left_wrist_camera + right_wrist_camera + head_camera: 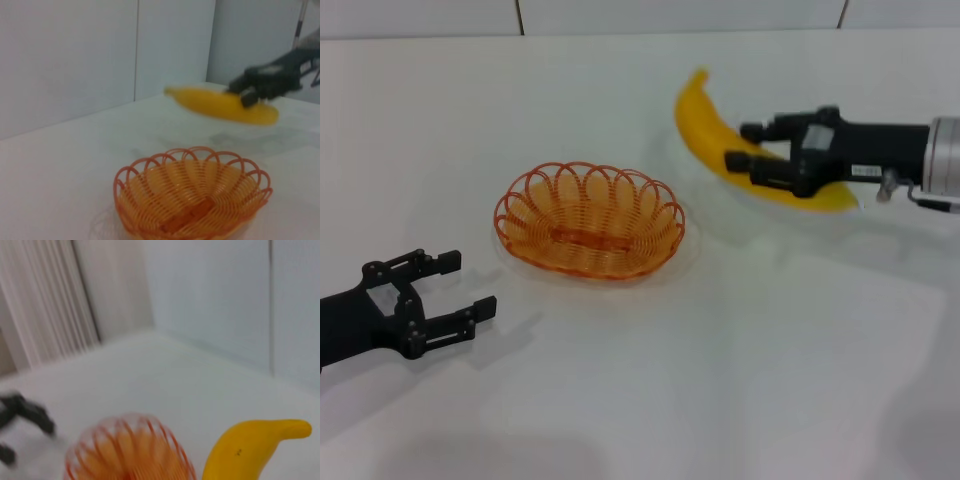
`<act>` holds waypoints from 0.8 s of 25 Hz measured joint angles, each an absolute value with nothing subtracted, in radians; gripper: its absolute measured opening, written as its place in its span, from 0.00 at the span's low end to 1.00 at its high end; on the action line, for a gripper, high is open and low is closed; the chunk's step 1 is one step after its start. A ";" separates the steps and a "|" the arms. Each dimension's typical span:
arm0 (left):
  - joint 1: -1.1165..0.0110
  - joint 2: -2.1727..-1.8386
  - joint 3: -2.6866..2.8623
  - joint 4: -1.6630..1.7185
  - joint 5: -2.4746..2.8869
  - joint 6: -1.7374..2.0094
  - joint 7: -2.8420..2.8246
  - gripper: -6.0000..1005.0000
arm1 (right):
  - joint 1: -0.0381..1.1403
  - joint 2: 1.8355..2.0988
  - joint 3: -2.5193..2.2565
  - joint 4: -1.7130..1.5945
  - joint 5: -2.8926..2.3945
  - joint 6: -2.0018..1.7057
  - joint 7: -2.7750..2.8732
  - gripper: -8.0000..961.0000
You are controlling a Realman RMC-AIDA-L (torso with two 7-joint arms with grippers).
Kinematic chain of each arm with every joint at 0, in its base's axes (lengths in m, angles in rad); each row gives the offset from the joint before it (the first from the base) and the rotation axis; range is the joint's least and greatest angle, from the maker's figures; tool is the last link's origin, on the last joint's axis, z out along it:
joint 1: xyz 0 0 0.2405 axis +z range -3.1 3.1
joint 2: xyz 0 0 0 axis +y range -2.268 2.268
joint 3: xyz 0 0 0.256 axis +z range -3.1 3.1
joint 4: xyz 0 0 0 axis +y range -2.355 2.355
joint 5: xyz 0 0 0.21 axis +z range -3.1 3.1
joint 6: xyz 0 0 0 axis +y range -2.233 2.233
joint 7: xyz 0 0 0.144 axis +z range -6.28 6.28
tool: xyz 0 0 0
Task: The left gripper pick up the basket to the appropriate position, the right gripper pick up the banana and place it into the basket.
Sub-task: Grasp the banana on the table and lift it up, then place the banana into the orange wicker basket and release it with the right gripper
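White table (650, 400) runs from edge to edge, with pale wall panels rising behind it. And the right gripper (742, 145) has the banana (705, 128): its two black fingers (760, 130) are clamped across the fruit's middle, one on the far side and one on the near side, so the yellow curve sticks out past the fingertips toward the back wall and trails the other way under the black body toward the silver-grey wrist cylinder (942, 155). From the left wrist view the banana (220, 104) hangs clear above the tabletop, with a faint shadow on the white surface beneath it. The right wrist view shows the pointed end of the banana (250, 450) right up close.

Out beyond the fingertips of that gripper, toward the middle of the table and nearer the robot, sits the orange wire basket (589, 219), flat on the surface, scalloped rim up, nothing inside it. Banana and basket are apart, not touching.

Farther still past the basket, the left gripper (465, 285) rests low by the table, fingers spread wide, holding nothing, pointing toward the basket but well short of its rim.
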State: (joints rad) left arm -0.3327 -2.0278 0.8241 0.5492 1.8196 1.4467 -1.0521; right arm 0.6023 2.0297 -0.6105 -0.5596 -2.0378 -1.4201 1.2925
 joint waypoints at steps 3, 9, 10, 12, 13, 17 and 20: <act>-0.333 -2.028 0.823 0.548 1.821 1.447 -1.055 0.80 | 0.608 2.033 -0.617 -0.549 -1.972 -1.512 1.202 0.46; -0.340 -2.028 0.823 0.547 1.822 1.447 -1.056 0.80 | 0.703 2.041 -0.660 -0.382 -1.960 -1.580 0.979 0.48; -0.341 -2.028 0.823 0.547 1.822 1.447 -1.056 0.80 | 0.728 2.042 -0.661 -0.340 -1.960 -1.551 0.955 0.48; -0.347 -2.028 0.824 0.546 1.822 1.447 -1.056 0.80 | 0.772 2.044 -0.659 -0.268 -1.959 -1.485 0.920 0.49; -0.350 -2.029 0.826 0.546 1.822 1.447 -1.056 0.80 | 0.793 2.044 -0.659 -0.234 -1.959 -1.448 0.905 0.50; -0.362 -2.030 0.830 0.544 1.821 1.447 -1.056 0.80 | 0.845 2.047 -0.657 -0.137 -1.958 -1.335 0.841 0.51; -0.363 -2.031 0.832 0.543 1.821 1.447 -1.056 0.80 | 0.853 2.048 -0.661 -0.115 -1.958 -1.304 0.809 0.53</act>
State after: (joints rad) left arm -0.3629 -2.0309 0.8324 0.5434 1.8213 1.4465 -1.0562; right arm 0.8533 2.0479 -0.6612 -0.1152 -1.9583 -1.3037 0.8093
